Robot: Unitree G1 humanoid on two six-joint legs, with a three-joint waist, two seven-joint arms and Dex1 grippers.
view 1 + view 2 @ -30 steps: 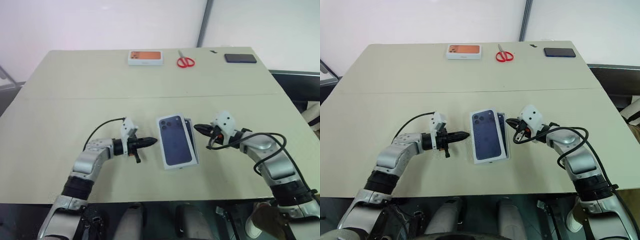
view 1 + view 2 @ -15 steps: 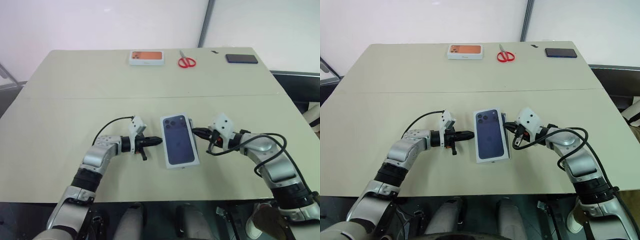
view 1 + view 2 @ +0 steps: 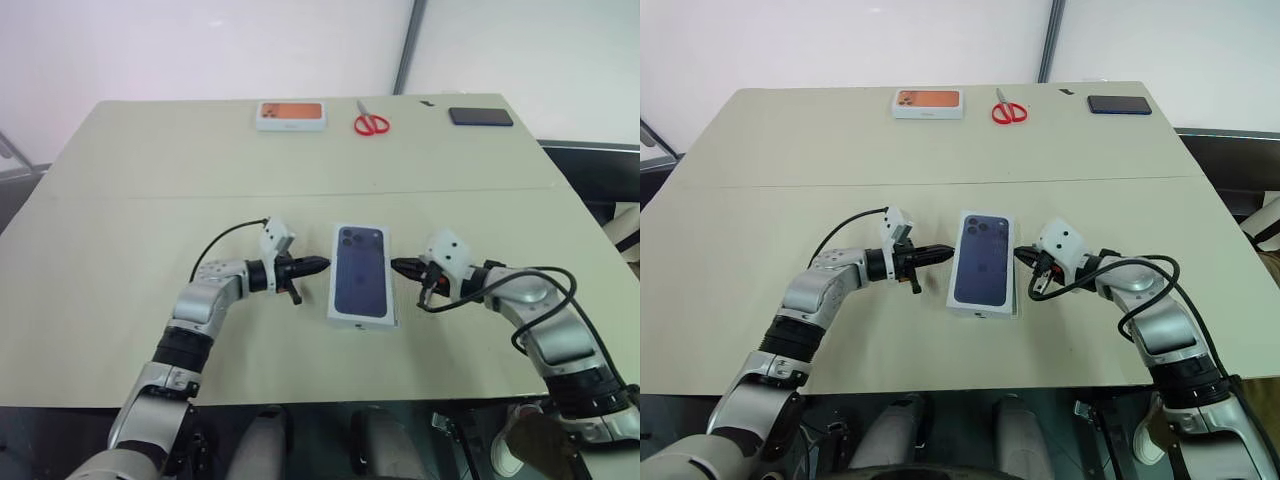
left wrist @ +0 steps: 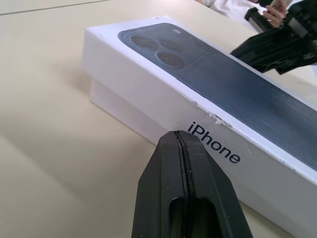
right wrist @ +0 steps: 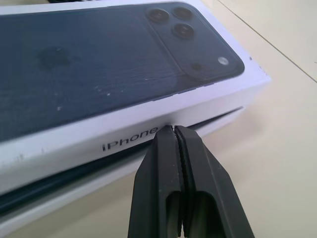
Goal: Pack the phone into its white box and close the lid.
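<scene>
Lid (image 3: 361,283) sitting on box (image 5: 124,171) at table (image 3: 120,200) centre, printed phone face up. Left gripper (image 3: 322,264) at lid's 9 o'clock, fingers pressed together, tip at lid's side. Right gripper (image 3: 396,266) at 3 o'clock, fingers together, tip against lid's side. Right wrist view reveals lid not fully down: dark gap above box on that side. Left wrist view shows box wall below lid.

At table's 12 o'clock: orange-picture box (image 3: 292,115), scissors (image 3: 371,122), black phone (image 3: 481,116).

A beige table (image 3: 150,180) stands before a white wall (image 3: 200,45).
</scene>
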